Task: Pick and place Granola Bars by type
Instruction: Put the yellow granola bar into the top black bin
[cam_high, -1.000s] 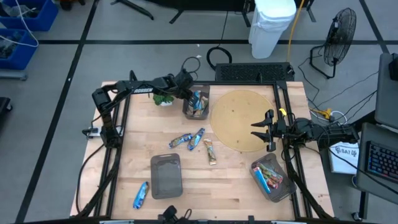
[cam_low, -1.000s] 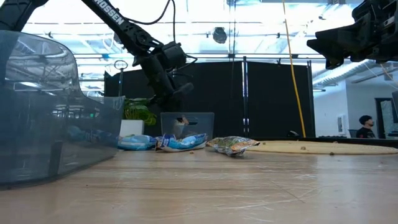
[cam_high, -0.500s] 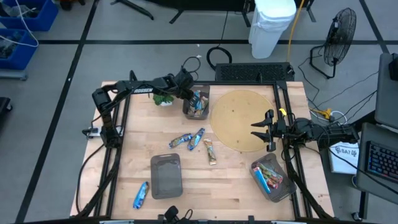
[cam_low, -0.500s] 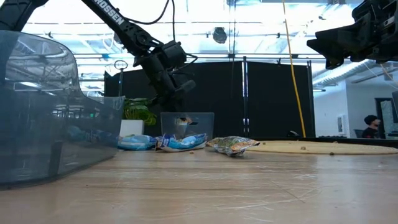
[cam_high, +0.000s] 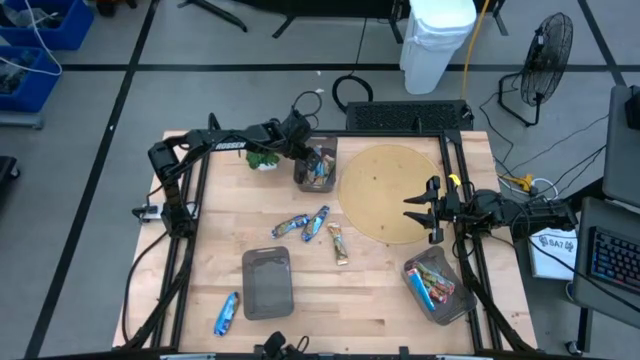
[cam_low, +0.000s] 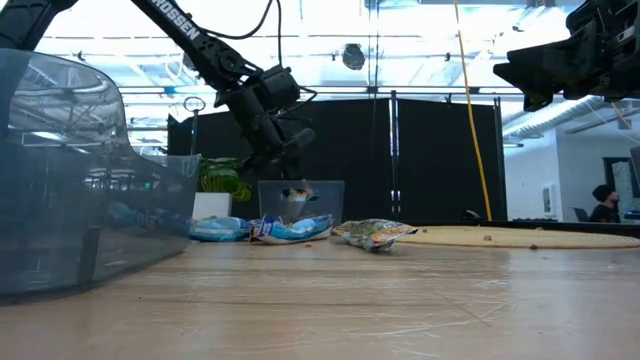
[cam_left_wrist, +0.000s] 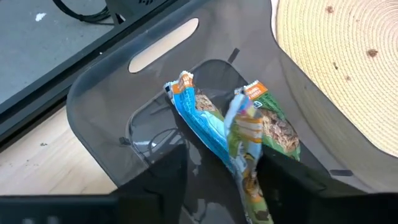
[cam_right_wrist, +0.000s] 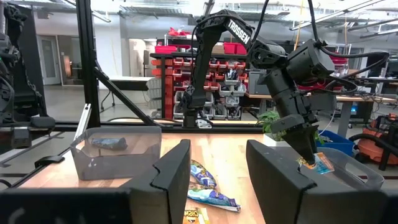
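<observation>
Over the dark bin (cam_high: 315, 168) at the table's far middle, my left gripper (cam_left_wrist: 221, 183) points down and is open. A blue bar (cam_left_wrist: 202, 121) and a green-and-orange bar (cam_left_wrist: 264, 121) lean in that bin, with their ends running between its fingers. Loose Granola Bars lie mid-table: two blue (cam_high: 290, 227) (cam_high: 317, 222) and one tan (cam_high: 339, 243). Another blue one (cam_high: 227, 313) lies near the front left. My right gripper (cam_high: 415, 210) waits open above the round woven mat (cam_high: 385, 185). My left gripper comes at the bin from above, its open fingers on either side of the two bars. Whether a finger touches the green-and-orange bar's end (cam_left_wrist: 249, 180), I cannot tell.
A dark bin (cam_high: 267, 283) with nothing showing in it stands near the front, left of centre. At the front right, another bin (cam_high: 438, 285) holds several bars. A small green plant (cam_high: 262, 158) stands left of the far bin. Bare wood shows along the left side.
My left gripper has opened above the far bin. My right arm has kept still.
</observation>
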